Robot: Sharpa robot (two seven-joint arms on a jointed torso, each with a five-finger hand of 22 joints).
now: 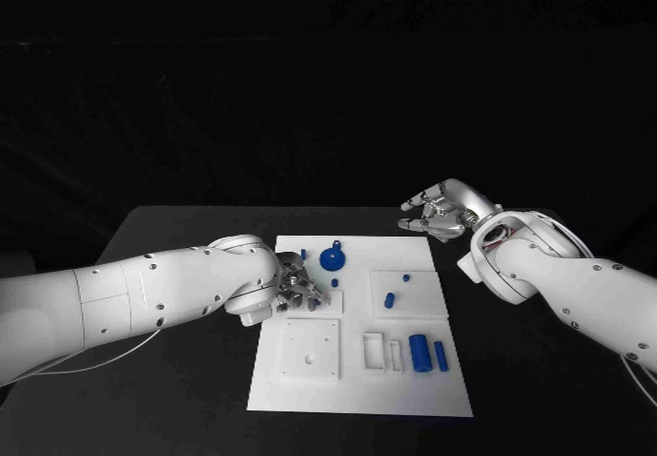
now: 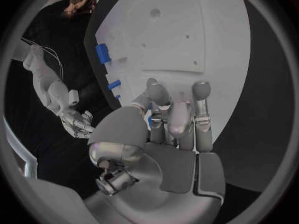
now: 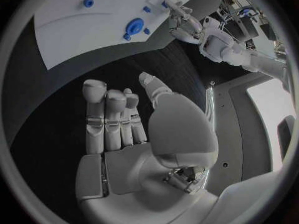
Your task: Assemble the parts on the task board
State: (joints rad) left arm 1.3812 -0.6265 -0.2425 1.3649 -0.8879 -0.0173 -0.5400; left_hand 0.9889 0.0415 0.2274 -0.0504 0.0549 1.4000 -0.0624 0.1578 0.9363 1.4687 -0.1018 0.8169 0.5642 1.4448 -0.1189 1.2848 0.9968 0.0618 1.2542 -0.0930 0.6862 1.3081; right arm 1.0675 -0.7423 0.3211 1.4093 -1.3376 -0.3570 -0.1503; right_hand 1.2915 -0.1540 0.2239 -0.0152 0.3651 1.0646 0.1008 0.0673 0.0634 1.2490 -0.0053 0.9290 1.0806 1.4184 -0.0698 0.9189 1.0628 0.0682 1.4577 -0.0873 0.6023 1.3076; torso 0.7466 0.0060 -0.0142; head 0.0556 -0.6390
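The white task board (image 1: 359,380) lies flat in the middle of the black worktop (image 1: 178,228). The left hand (image 1: 299,291) is down on the board's left part, fingers curled together. In the left wrist view a small blue part (image 2: 151,120) shows between the fingers (image 2: 176,118), which seem to pinch it, though most of it is hidden. Just beyond this hand on the board lies a round blue disc with a knob (image 1: 331,256), and a tiny blue piece (image 1: 335,282) sits beside the fingertips.

The right hand (image 1: 441,213) hangs off the board, above the worktop near the board's far right corner, well apart from all the parts. Its fingers are straight and close together with nothing in them.

On the board's right half stand two small blue pegs (image 1: 390,299), and nearer the robot two blue cylinders (image 1: 419,347) lie side by side next to a white bracket (image 1: 381,351). A raised white square block (image 1: 310,348) sits to their left.
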